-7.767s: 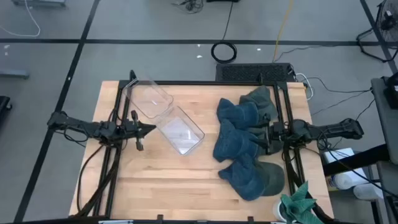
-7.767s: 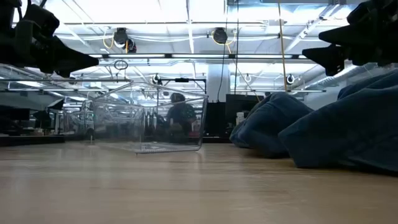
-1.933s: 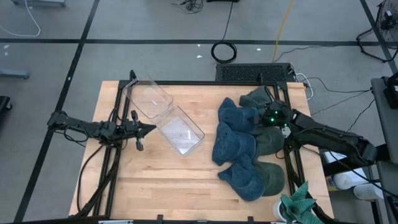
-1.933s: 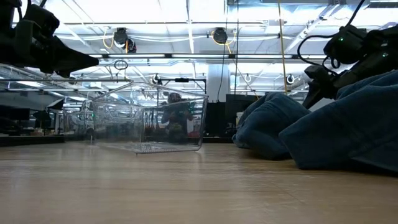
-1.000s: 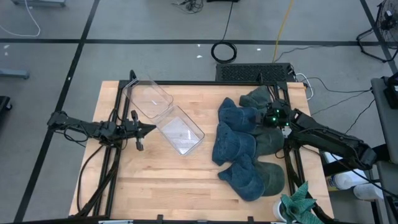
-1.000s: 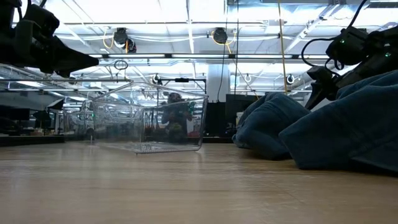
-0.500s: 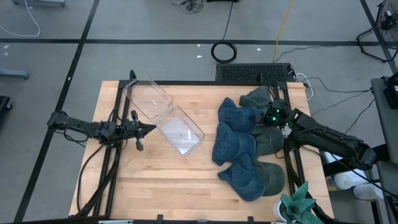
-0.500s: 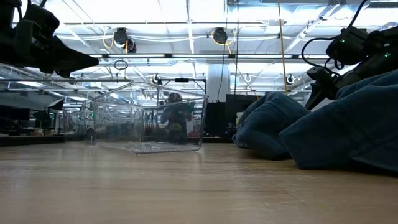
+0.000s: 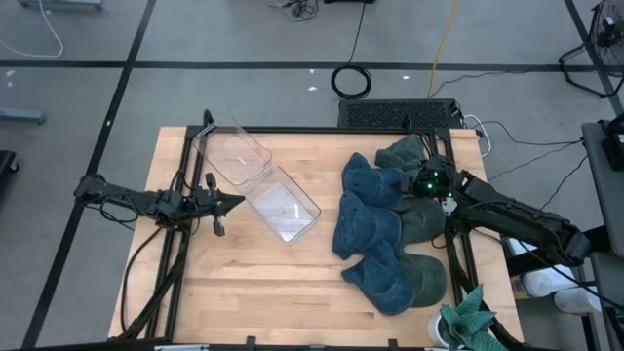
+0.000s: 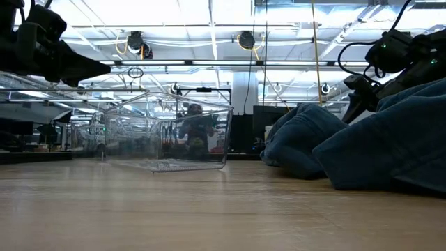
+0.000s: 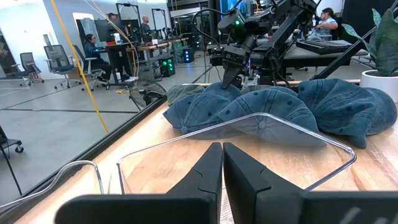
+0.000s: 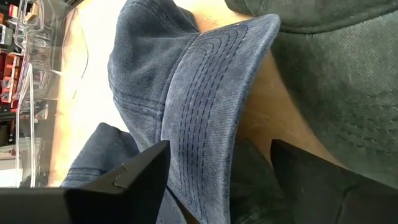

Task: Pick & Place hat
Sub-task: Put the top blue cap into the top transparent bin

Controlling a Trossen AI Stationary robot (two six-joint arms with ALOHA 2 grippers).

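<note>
A blue denim hat [image 12: 205, 93] is lying at the back of a heap of hats [image 9: 385, 234] on the right half of the wooden worktop [image 9: 244, 283]. Its brim is showing rows of parallel stitching, and its crown [image 9: 369, 175] is looking soft and creased. Darker green hats [image 9: 421, 219] are lying just beside it, toward the worktop's right edge.

The right gripper [image 9: 414, 187] is reaching over the heap from the right, its jaws spread apart and straddling the stitched brim; whether the fingers [image 12: 124, 180] are touching the cloth cannot be told. In the low view, the right gripper [image 10: 357, 94] is reaching down behind the nearest blue hat [image 10: 303, 136].

A clear plastic bin [image 9: 283, 203] is resting on the worktop left of the heap, well apart from it, with a second clear container [image 9: 230, 152] touching it behind. The left gripper [image 9: 232, 202] is hovering just beside the bin at the worktop's left side, its jaws clenched with nothing between them, as the left wrist view shows [image 11: 222, 163]. A green plant [image 9: 473, 320] is standing at the worktop's near right corner.
</note>
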